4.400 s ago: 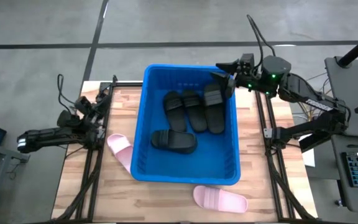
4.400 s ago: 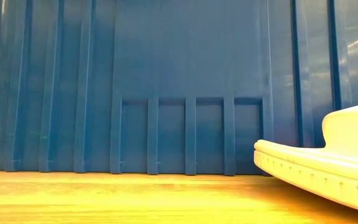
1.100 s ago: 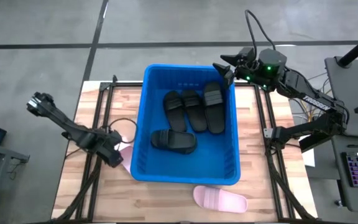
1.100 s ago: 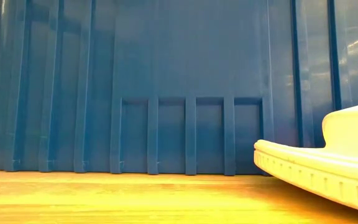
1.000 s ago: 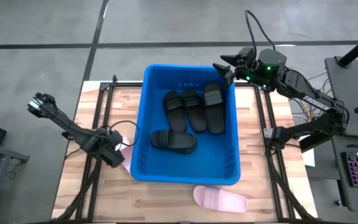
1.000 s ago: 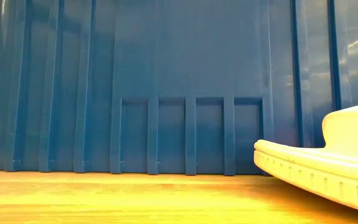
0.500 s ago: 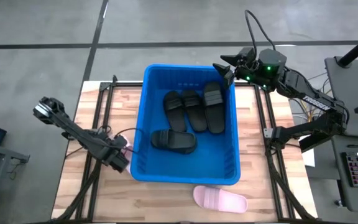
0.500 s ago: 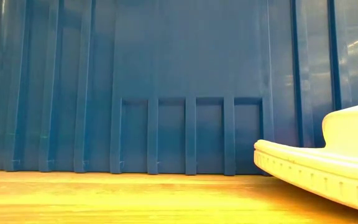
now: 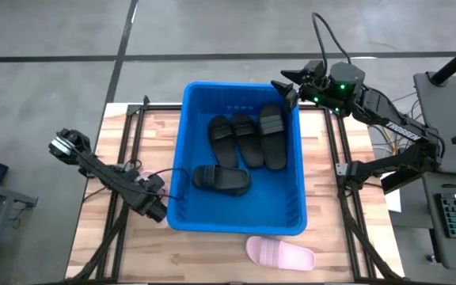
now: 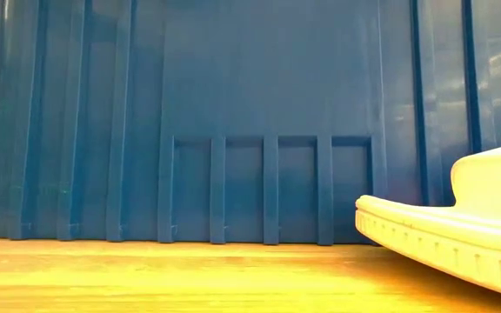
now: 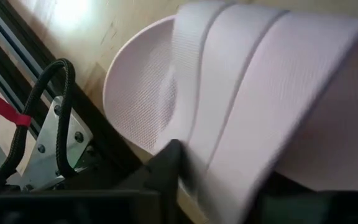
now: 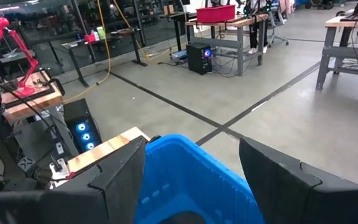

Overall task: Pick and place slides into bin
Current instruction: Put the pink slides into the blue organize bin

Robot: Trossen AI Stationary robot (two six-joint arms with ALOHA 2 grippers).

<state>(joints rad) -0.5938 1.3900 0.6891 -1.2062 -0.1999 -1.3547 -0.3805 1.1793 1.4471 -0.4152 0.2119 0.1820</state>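
Note:
One pale pink slide (image 11: 260, 81) lies on the table against the left wall of the blue bin (image 9: 236, 85). My left gripper (image 9: 155, 210) is down on it and hides most of it from above; the wrist view shows its ribbed strap between the fingers (image 11: 219, 180). Several black slides (image 9: 244, 142) lie on the bin's floor. A second pink slide (image 9: 279, 253) rests sole down near the table's front edge, also in the low view (image 10: 459, 235). My right gripper (image 9: 285, 89) hangs open over the bin's far right corner. My left gripper has the pink slide's wide ribbed strap (image 11: 229, 143) between its two fingers, one dark finger (image 11: 166, 165) at the strap's edge beside the bare footbed, the other at the opposite edge. The fingers come steeply from above. The slide lies on the table.
The bin's tall ribbed wall (image 10: 268, 104) fills the low view and stands right beside my left gripper. Black frame rails (image 9: 121, 214) and a cable (image 11: 55, 99) run along the table's left edge. Bare wood lies in front of the bin.
My left gripper has come down and moved toward the bin's left wall and the near edge, tipping more steeply downward, onto the pink slide, which it now covers in the high view. My right arm has shifted slightly.

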